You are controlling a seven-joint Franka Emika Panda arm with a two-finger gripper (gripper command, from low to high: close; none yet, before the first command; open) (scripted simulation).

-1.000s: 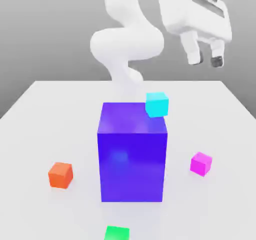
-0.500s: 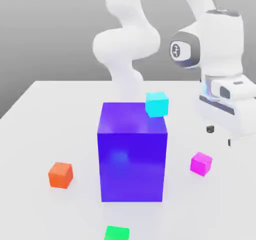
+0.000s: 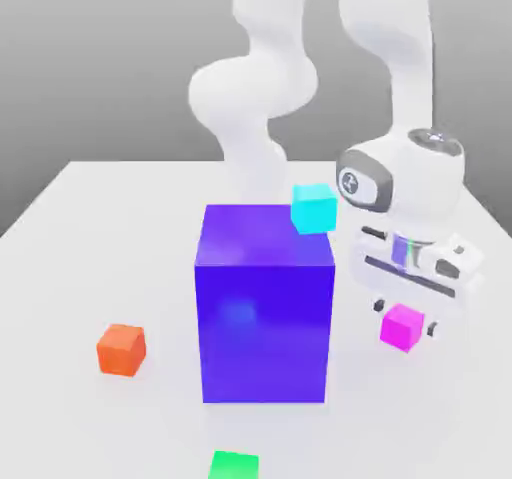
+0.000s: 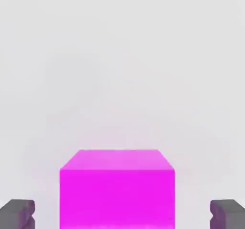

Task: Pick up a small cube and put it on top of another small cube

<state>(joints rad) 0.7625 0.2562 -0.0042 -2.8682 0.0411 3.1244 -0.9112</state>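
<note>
"Trouble from here: what do you expect?"

"An off-centre squeeze, I'd say. The gap at 1 side of the magenta cube (image 3: pixel 402 329) looks slimmer than at the other, so 1 finger could touch first and nudge or twist it."

"And the hand itself?"

"The gripper (image 3: pixel 405 317) stands open, wider than the cube, with its 2 fingertips (image 4: pixel 20 214) apart from the sides. It grasps nothing."

"Where's the cube?"

"On the white table (image 3: pixel 90 267), between those fingertips, off the exterior view's right side of the big blue-purple block (image 3: pixel 265 332)."

"Any later risk?"

"Carried too low, it could clip that block or knock the cyan cube (image 3: pixel 314 209) at its top edge. A shallow grip might let it slip."
</note>
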